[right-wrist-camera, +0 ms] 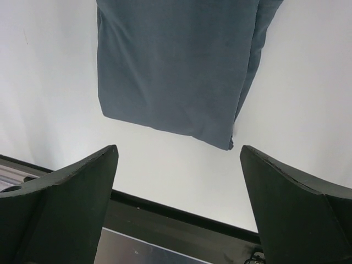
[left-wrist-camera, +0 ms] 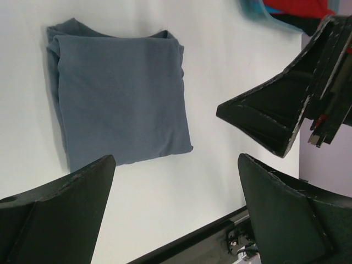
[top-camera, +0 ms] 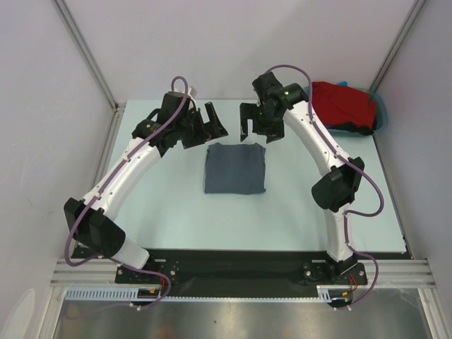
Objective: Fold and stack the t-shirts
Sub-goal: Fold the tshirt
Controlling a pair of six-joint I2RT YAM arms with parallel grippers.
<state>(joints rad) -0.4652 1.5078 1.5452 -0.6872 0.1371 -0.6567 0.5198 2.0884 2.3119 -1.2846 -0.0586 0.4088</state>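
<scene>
Left gripper (top-camera: pixel 215 121) and right gripper (top-camera: pixel 252 129) hang empty, jaws apart, just past the folded grey t-shirt (top-camera: pixel 235 168), with the red t-shirt (top-camera: pixel 342 104) in a tub (top-camera: pixel 382 113) well to its right; both wrist views show the grey t-shirt flat beyond wide-spread fingers (left-wrist-camera: pixel 55 214).

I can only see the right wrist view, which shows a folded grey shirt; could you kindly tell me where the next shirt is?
Observer: The red t-shirt lies bunched in the teal tub at the far right corner of the table.
Operator: Thank you; is the left hand holding anything?
Observer: No, the left hand is open and empty, near the far left corner of the grey t-shirt.
</scene>
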